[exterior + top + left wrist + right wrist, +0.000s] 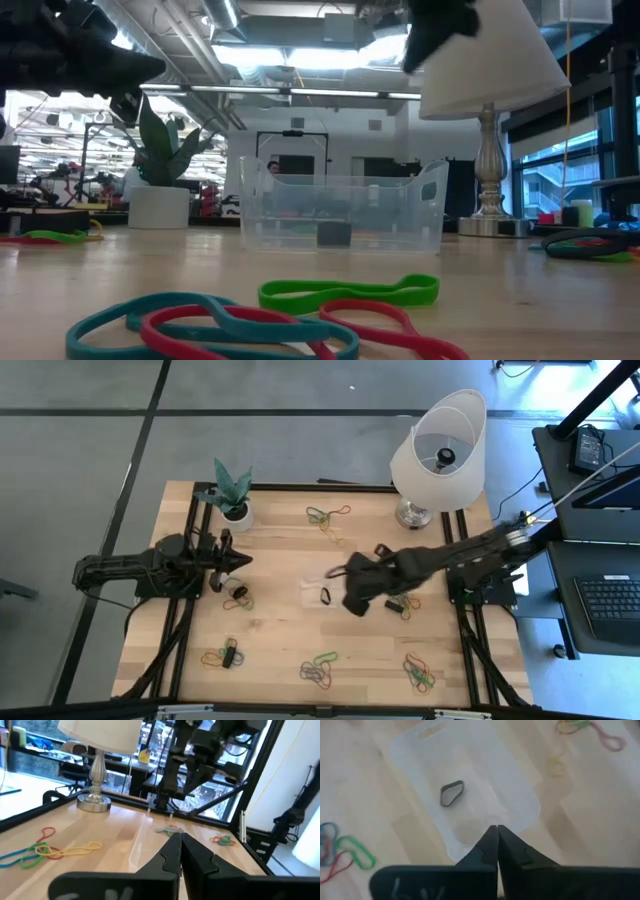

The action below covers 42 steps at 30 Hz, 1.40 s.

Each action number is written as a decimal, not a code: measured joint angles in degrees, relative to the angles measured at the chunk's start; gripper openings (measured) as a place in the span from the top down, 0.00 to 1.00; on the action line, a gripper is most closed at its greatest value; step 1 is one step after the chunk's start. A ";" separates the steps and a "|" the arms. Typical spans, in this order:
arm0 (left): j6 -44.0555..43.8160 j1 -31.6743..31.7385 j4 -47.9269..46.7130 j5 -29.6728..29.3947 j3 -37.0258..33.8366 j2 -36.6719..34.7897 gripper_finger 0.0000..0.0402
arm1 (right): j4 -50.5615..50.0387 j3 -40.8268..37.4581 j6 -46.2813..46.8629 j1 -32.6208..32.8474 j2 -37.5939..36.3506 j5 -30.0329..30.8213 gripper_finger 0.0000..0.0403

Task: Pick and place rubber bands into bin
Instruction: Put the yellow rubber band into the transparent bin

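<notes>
Currently the right tool [497, 831] hovers fully closed and empty above the bin [520, 785], where one black rubber band [452, 793] lies, while the left tool [240, 562], also closed, waits over the bench [280, 640].

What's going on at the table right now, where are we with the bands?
The right gripper hangs above the clear bin in the middle of the table, jaws shut and empty. One black rubber band lies inside the bin. The left gripper waits, jaws shut, over the table's left side near the potted plant. Several clusters of rubber bands remain scattered on the wood, so most of the sorting is yet to do.
</notes>
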 joint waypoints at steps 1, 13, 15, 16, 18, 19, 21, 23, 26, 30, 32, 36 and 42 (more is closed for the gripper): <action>-0.18 -0.32 0.01 -0.04 0.50 0.76 0.99 | 3.66 -4.58 -0.01 0.15 -3.18 -1.06 0.99; 2.63 -7.91 -5.25 -15.47 16.55 27.20 0.99 | 20.70 -40.59 -6.22 0.40 -40.71 -4.21 1.00; 1.61 -9.79 -7.75 -16.93 20.95 33.69 0.99 | 20.45 -43.77 -6.07 0.40 -45.23 -4.24 1.00; 0.12 -10.64 -8.88 -17.09 22.96 36.81 0.99 | 20.56 -44.98 -5.82 0.40 -47.07 -4.23 1.00; -4.18 -11.83 -9.18 -16.23 26.32 42.35 0.99 | 20.65 -47.17 -4.68 0.40 -50.34 -4.25 0.99; -6.92 -12.17 -7.60 -15.59 27.56 44.80 0.99 | 20.67 -47.97 -4.69 0.40 -51.65 -4.25 0.99; -11.38 -12.77 -3.45 -14.56 29.51 48.75 0.99 | 21.00 -49.15 -5.67 0.40 -53.83 -4.23 0.98; -13.67 -13.24 1.67 -13.89 30.37 52.22 0.99 | 20.96 -49.97 -7.33 0.40 -55.46 -4.20 0.98; -14.38 -13.60 10.10 -14.33 30.42 56.23 0.99 | 20.79 -50.10 -10.36 0.40 -56.63 -4.20 0.98; -13.39 -13.52 18.34 -16.99 30.51 61.12 0.99 | 20.81 -50.10 -14.10 0.39 -57.17 -4.20 0.98; -13.86 -13.58 21.29 -16.93 30.51 63.01 0.99 | 20.83 -50.10 -15.18 0.38 -57.19 -4.18 0.98; -11.97 -13.00 23.85 -16.94 30.51 65.91 0.99 | 20.84 -50.10 -15.40 0.38 -57.15 -4.18 0.98; -12.39 -15.38 15.35 -21.59 34.16 68.22 1.00 | 20.82 -50.10 -15.46 0.38 -57.15 -4.17 0.98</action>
